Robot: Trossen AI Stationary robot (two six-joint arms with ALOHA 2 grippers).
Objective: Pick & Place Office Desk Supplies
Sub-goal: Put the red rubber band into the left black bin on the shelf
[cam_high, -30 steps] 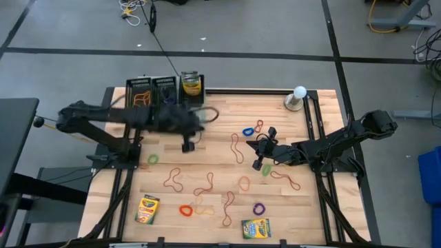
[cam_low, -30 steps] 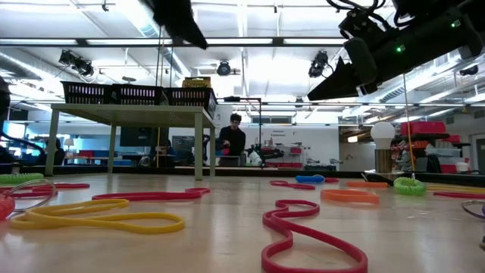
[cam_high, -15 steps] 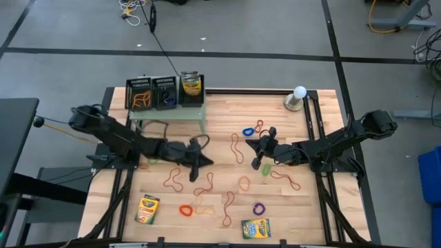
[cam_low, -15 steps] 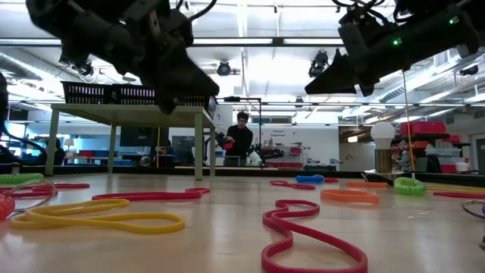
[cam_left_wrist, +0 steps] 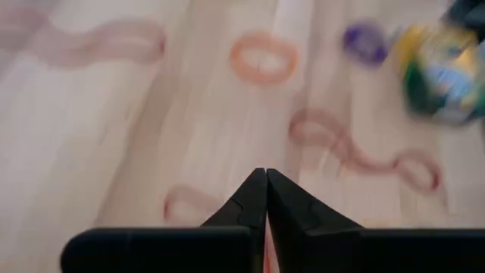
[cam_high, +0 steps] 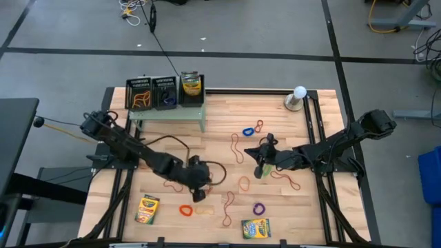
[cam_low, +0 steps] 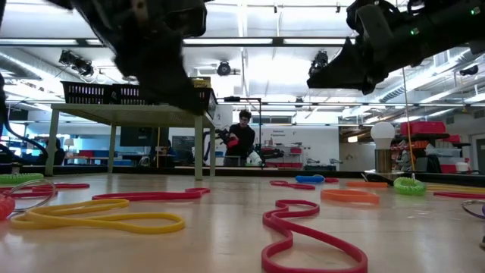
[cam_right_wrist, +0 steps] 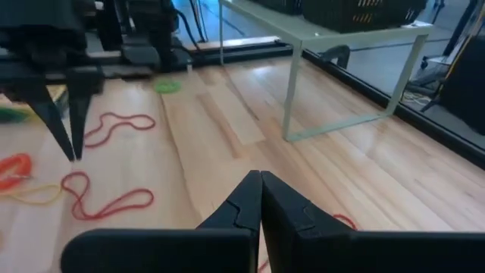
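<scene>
The surface point(cam_high: 220, 148) is pale wooden planks inside a dark frame. Rubber bands lie scattered flat across it: a blue one point(cam_high: 247, 131) near the far middle, an orange one point(cam_high: 244, 182), a purple one point(cam_high: 258, 208) and a red one point(cam_high: 185, 210) toward the near edge, a green one point(cam_high: 152, 159) at the left. Two crayon boxes lie flat near the front, one at the left point(cam_high: 147, 209), one nearer the middle point(cam_high: 255, 228). A pale green stand point(cam_high: 167, 110) rests at the far left, a white globe point(cam_high: 298, 98) at the far right corner.
</scene>
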